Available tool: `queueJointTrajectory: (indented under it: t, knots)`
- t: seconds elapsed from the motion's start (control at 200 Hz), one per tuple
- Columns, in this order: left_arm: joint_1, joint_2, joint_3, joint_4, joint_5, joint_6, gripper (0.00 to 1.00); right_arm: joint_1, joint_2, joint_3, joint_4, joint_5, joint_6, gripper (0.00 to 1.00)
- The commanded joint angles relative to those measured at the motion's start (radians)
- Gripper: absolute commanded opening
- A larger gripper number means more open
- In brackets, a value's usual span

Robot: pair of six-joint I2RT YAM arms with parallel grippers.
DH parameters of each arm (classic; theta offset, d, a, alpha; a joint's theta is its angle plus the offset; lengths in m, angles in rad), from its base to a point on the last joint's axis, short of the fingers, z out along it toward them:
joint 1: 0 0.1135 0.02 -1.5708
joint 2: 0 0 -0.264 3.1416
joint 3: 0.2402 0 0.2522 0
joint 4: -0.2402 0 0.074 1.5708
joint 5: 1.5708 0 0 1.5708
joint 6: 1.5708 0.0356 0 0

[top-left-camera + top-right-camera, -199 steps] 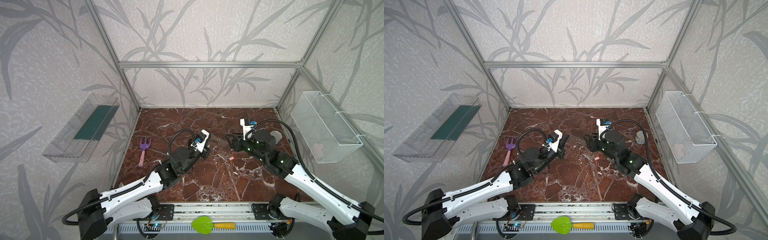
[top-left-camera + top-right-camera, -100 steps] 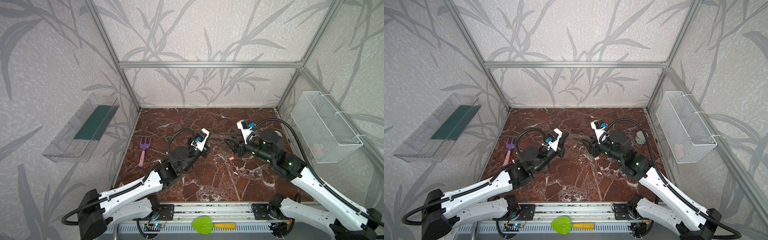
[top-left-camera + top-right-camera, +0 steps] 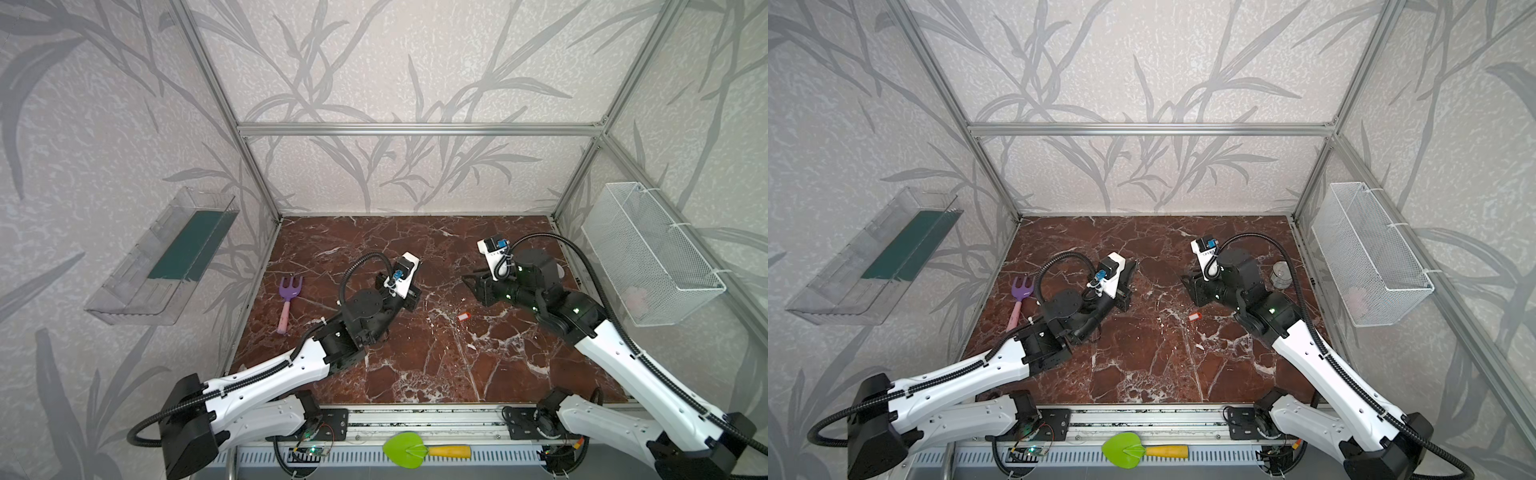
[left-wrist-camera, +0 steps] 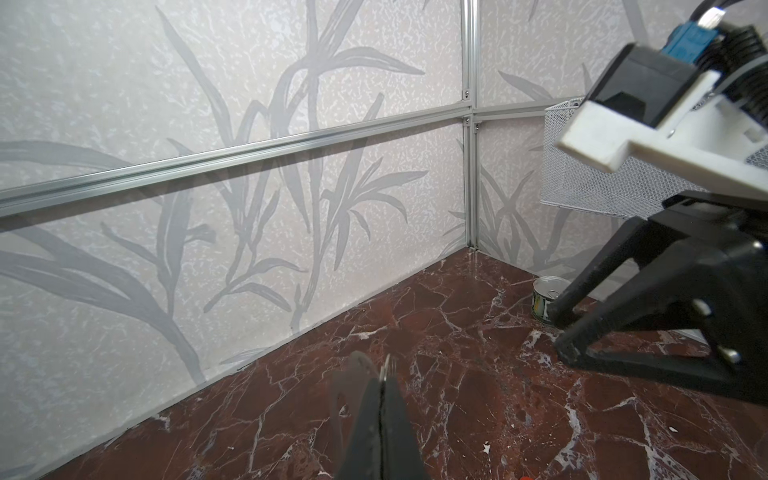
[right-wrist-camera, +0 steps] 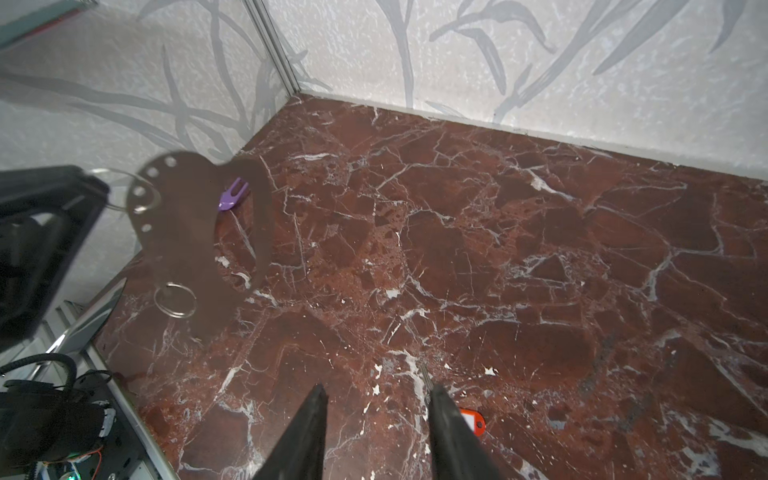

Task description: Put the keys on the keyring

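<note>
On the marble floor (image 3: pixel 415 365) the keys (image 3: pixel 464 316) still lie at 6 o'clock from my right gripper (image 3: pixel 467 282) in a top view. It has shifted only slightly, jaws spread and empty. My left gripper (image 4: pixel 382 374) stays pinching the keyring (image 5: pixel 178 232), so I judge the pickup is not yet done.

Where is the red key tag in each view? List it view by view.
Both top views: red key tag on the marble floor, just below the right gripper.
Left wrist: perhaps a red speck at the bottom edge.
Right wrist: tag on the floor beside a gripper finger.
Shared landmark: the right gripper.
</note>
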Motion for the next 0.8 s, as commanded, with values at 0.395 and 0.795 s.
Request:
queueJointTrajectory:
  t: [0.395, 0.795]
  knots:
    - [-0.006, -0.013, 0.008, 0.047, -0.035, -0.015, 0.00, -0.032, 0.172, -0.287, 0.058, 0.086, 0.171, 0.39]
    - [-0.008, -0.033, -0.004, 0.042, -0.033, -0.014, 0.00, -0.020, 0.401, -0.264, 0.184, 0.021, 0.085, 0.34]
